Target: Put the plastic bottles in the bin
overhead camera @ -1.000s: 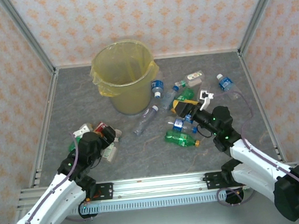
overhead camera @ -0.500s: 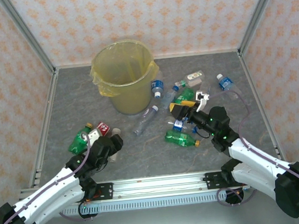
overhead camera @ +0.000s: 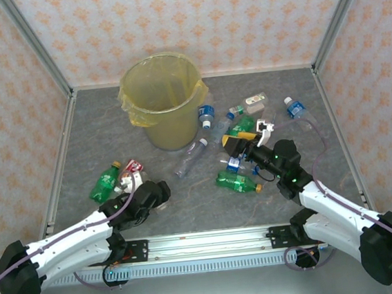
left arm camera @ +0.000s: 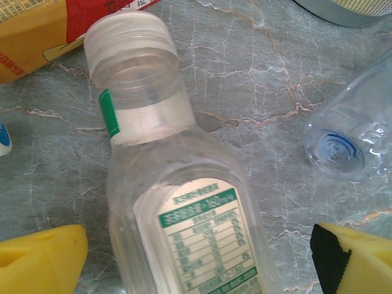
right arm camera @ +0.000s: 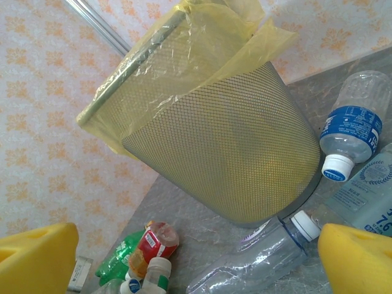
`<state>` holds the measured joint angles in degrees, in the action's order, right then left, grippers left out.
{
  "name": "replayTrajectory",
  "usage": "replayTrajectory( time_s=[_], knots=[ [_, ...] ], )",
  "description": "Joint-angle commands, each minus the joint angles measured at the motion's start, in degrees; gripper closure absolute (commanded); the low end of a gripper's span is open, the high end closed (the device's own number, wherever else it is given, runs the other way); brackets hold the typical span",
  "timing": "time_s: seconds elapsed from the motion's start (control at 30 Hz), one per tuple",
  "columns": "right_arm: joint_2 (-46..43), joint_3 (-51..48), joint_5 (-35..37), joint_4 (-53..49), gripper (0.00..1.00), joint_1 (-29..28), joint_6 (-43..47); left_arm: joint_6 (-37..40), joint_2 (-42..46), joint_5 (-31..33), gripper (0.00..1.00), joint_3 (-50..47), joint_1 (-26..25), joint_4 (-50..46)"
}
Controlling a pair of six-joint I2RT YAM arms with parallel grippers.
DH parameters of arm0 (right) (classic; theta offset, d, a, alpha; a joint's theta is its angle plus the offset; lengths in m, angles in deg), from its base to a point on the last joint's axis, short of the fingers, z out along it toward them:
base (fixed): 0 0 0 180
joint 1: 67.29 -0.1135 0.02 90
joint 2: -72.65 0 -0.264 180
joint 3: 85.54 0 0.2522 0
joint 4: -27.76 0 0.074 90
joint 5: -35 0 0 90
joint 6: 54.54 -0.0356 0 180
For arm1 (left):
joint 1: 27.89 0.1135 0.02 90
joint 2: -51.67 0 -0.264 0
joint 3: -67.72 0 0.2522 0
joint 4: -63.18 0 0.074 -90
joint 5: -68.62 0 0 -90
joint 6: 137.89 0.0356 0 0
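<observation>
I see my left end effector (left arm camera: 196,254) wide, with 1 clear bottle (left arm camera: 184,196) between its jaws; my right end effector (right arm camera: 199,254) is wide too, the bin (right arm camera: 214,141) ahead.

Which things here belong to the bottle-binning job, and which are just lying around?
For the job: bin, white-capped clear bottle, green bottle, blue-labelled bottle, crushed clear bottle, red-and-yellow-labelled bottle.
Lying about: nothing.
</observation>
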<state>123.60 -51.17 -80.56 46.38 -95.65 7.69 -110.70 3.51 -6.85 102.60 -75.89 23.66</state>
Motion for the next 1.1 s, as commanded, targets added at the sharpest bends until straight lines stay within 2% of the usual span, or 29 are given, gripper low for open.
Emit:
replayTrajectory(
  time_s=[0.0,0.3,0.57,0.77,1.07],
  knots=[
    [0.10,1.02,-1.01,2.62,0.00,-0.47,0.53,-2.06,-2.47,3.45,0.01,2.66,-0.38,-3.92],
    [0.19,0.83,-0.90,2.83,0.00,-0.91,0.36,-4.03,-9.22,3.85,0.04,4.96,-0.26,-6.89],
    [0.02,0.84,-0.85,2.94,0.00,-1.09,0.25,-6.02,-9.21,5.43,0.19,4.54,-0.31,-11.23],
    [-0.07,0.82,-0.74,2.78,0.00,-1.13,0.27,-2.79,-11.26,3.76,0.19,4.37,-0.23,-7.47],
    [1.15,0.93,-1.98,3.26,0.00,-1.26,0.46,-0.53,-11.94,3.10,0.36,5.27,-0.38,-6.05]
  ],
)
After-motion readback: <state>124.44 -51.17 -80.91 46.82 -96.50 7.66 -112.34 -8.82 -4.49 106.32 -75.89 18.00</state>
